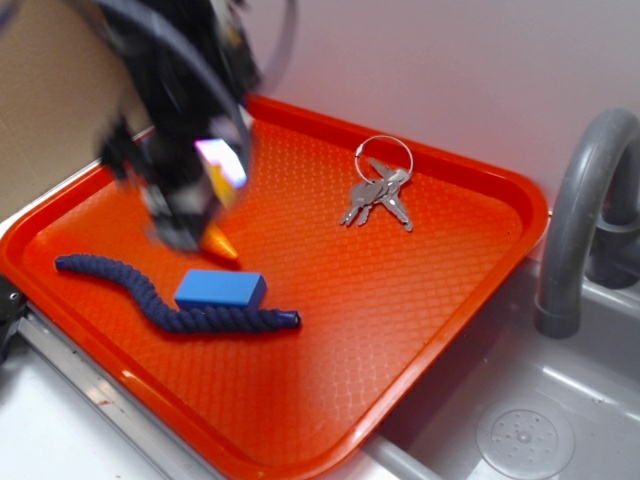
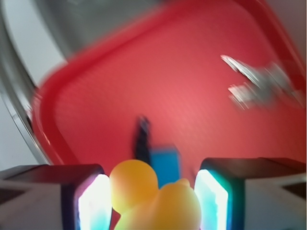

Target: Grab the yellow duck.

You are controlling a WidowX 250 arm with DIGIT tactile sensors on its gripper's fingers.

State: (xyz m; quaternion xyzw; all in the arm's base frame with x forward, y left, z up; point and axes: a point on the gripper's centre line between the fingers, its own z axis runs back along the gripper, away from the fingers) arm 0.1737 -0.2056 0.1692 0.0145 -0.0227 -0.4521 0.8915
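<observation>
The yellow duck [image 2: 175, 206] sits between my gripper's [image 2: 151, 194] two lit pads in the wrist view. Its round head presses the left pad and its body lies close against the right one. The gripper is shut on it, above the orange tray [image 2: 192, 86]. In the exterior view the gripper [image 1: 195, 215] is a motion-blurred black mass over the tray's left half. Only the tip of an orange toy carrot pokes out beneath it.
A blue block [image 1: 220, 289] rests by a dark blue rope [image 1: 150, 298] just in front of the gripper. A bunch of keys [image 1: 378, 192] lies at the tray's [image 1: 400, 330] back. A grey sink [image 1: 520, 430] and faucet [image 1: 575, 210] stand at the right.
</observation>
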